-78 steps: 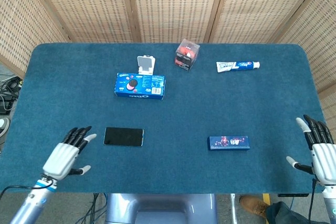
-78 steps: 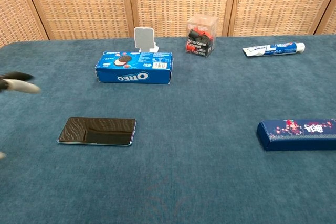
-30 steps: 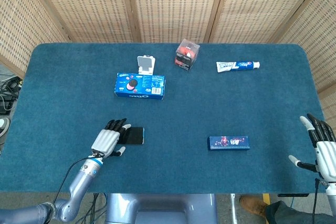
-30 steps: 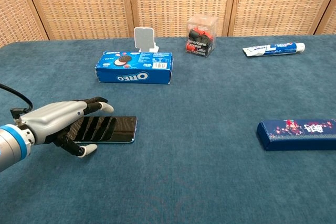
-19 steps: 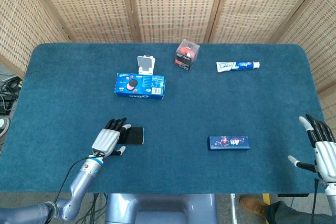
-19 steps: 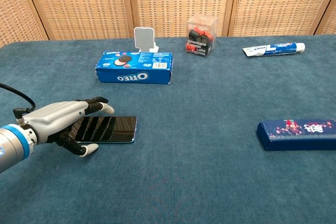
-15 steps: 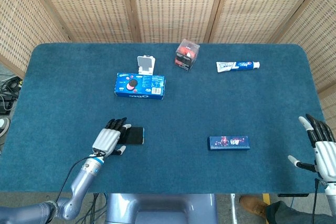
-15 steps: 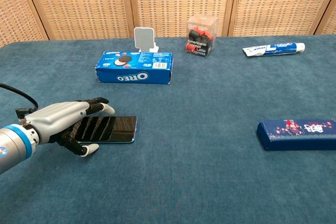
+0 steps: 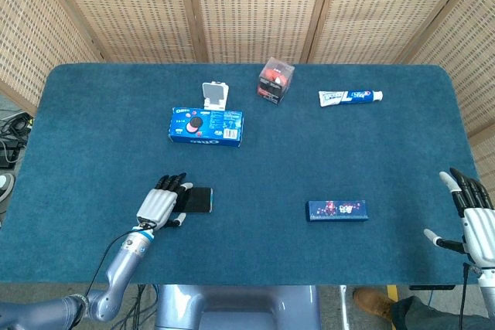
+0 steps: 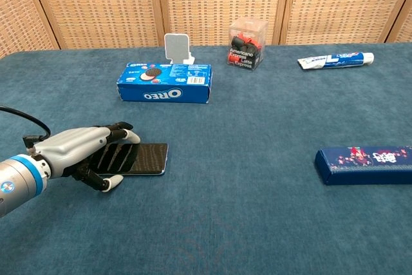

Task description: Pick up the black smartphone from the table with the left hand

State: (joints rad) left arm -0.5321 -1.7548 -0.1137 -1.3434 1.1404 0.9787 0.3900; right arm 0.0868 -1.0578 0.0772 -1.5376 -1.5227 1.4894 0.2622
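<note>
The black smartphone (image 9: 200, 199) (image 10: 147, 158) lies flat on the blue table near the front left. My left hand (image 9: 160, 202) (image 10: 87, 149) covers its left half. The index fingertip sits at the phone's far edge and the thumb sits against the phone's near edge, so the hand grips it across its width. The phone's right half shows. My right hand (image 9: 473, 218) hovers at the table's right front corner, fingers spread, holding nothing; the chest view does not show it.
An Oreo box (image 9: 206, 127) (image 10: 165, 83) with a white stand (image 10: 176, 48) behind it lies beyond the phone. A clear box of red and black items (image 10: 247, 44), a toothpaste tube (image 10: 335, 60) and a dark blue box (image 10: 364, 164) lie further right.
My left hand came in from the left over the phone. In the last half second its fingers closed only slightly, at the phone's far edge. The phone has not shifted.
</note>
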